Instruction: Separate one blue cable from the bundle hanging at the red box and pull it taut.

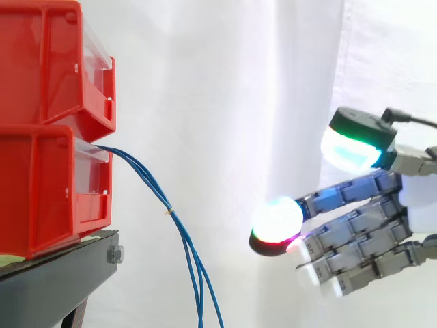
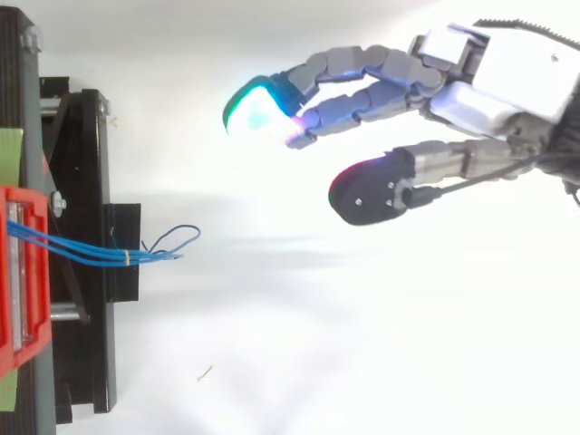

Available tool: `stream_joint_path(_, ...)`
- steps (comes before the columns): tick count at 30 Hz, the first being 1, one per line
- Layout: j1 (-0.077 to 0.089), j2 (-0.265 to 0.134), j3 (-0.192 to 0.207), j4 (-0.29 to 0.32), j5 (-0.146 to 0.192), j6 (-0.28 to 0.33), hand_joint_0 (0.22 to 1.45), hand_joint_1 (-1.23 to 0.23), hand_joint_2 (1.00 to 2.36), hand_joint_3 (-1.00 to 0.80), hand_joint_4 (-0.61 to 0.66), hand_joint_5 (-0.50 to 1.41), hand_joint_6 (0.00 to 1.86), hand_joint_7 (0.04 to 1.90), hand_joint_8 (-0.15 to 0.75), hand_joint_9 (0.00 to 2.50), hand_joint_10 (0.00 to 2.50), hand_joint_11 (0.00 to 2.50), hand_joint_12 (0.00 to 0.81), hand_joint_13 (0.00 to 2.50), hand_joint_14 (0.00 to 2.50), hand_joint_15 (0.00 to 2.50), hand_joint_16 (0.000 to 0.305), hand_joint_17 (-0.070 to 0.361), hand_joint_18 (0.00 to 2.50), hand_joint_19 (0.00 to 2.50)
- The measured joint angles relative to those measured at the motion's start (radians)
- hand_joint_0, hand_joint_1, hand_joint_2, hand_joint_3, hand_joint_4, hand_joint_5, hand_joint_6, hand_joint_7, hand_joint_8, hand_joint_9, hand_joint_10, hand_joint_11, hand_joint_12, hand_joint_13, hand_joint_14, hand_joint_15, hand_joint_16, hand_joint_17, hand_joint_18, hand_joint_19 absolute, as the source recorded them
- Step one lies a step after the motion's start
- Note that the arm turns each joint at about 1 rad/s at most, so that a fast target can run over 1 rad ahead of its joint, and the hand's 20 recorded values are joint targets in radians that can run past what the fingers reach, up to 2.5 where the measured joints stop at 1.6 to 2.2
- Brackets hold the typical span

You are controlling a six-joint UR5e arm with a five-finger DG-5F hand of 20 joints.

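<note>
Stacked red bins (image 1: 48, 137) sat on a black stand (image 1: 54, 280) at left; a bundle of blue cables (image 1: 169, 213) left the lower bin's front and hung down, bound by a small tie. Well right of it hung the hand (image 1: 362, 236), fingers nearly straight, thumb spread, holding nothing, glowing pads (image 1: 276, 220) toward the cables.

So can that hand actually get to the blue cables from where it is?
Probably yes. The hand is open and apart from the blue cables, which hang free from the lower red bin, with only bare space before the curtain between them.
</note>
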Motion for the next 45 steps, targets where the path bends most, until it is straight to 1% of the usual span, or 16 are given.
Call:
stream_joint_path(4, -0.003, -0.014, 0.004, 0.032, 0.002, -0.033, 0.57, -0.59, 1.00, -0.50, 0.21, -0.19, 0.50, 0.70, 0.333, 0.68, 0.01, 0.25, 0.322, 0.59, 0.01, 0.17, 0.034, 0.077, 0.51, 0.28)
stream_joint_path(7, -0.004, -0.016, 0.004, 0.048, 0.005, -0.070, 0.57, -0.59, 1.00, -0.50, 0.21, -0.19, 0.50, 0.70, 0.333, 0.68, 0.01, 0.25, 0.320, 0.59, 0.01, 0.17, 0.034, 0.078, 0.51, 0.27)
stream_joint_path(11, -0.004, -0.017, 0.005, 0.060, 0.006, -0.098, 0.57, -0.59, 1.00, -0.50, 0.21, -0.19, 0.50, 0.70, 0.334, 0.68, 0.01, 0.24, 0.321, 0.59, 0.01, 0.17, 0.034, 0.078, 0.51, 0.28)
stream_joint_path(15, -0.004, -0.018, 0.005, 0.063, 0.004, -0.103, 0.57, -0.58, 1.00, -0.50, 0.21, -0.19, 0.50, 0.70, 0.334, 0.68, 0.01, 0.25, 0.322, 0.59, 0.01, 0.17, 0.035, 0.078, 0.51, 0.27)
stream_joint_path(20, 0.000, -0.018, 0.005, 0.066, 0.006, -0.099, 0.57, -0.57, 1.00, -0.50, 0.21, -0.19, 0.50, 0.70, 0.334, 0.68, 0.01, 0.25, 0.322, 0.59, 0.01, 0.17, 0.035, 0.078, 0.51, 0.27)
stream_joint_path(25, 0.001, -0.019, 0.005, 0.075, 0.017, -0.101, 0.56, -0.57, 1.00, -0.50, 0.21, -0.19, 0.50, 0.70, 0.333, 0.68, 0.01, 0.25, 0.322, 0.59, 0.01, 0.17, 0.035, 0.078, 0.51, 0.28)
stream_joint_path(31, 0.001, -0.019, 0.005, 0.077, 0.032, -0.123, 0.56, -0.57, 1.00, -0.50, 0.21, -0.19, 0.50, 0.70, 0.333, 0.68, 0.01, 0.26, 0.322, 0.59, 0.01, 0.17, 0.035, 0.078, 0.52, 0.27)
stream_joint_path(35, 0.002, -0.019, 0.005, 0.077, 0.034, -0.129, 0.57, -0.57, 1.00, -0.50, 0.21, -0.19, 0.50, 0.70, 0.334, 0.68, 0.01, 0.25, 0.322, 0.59, 0.01, 0.17, 0.035, 0.078, 0.52, 0.28)
stream_joint_path(45, 0.012, -0.020, 0.005, 0.093, 0.044, -0.159, 0.57, -0.57, 1.00, -0.50, 0.21, -0.19, 0.50, 0.70, 0.334, 0.68, 0.01, 0.25, 0.321, 0.59, 0.01, 0.17, 0.035, 0.078, 0.51, 0.27)
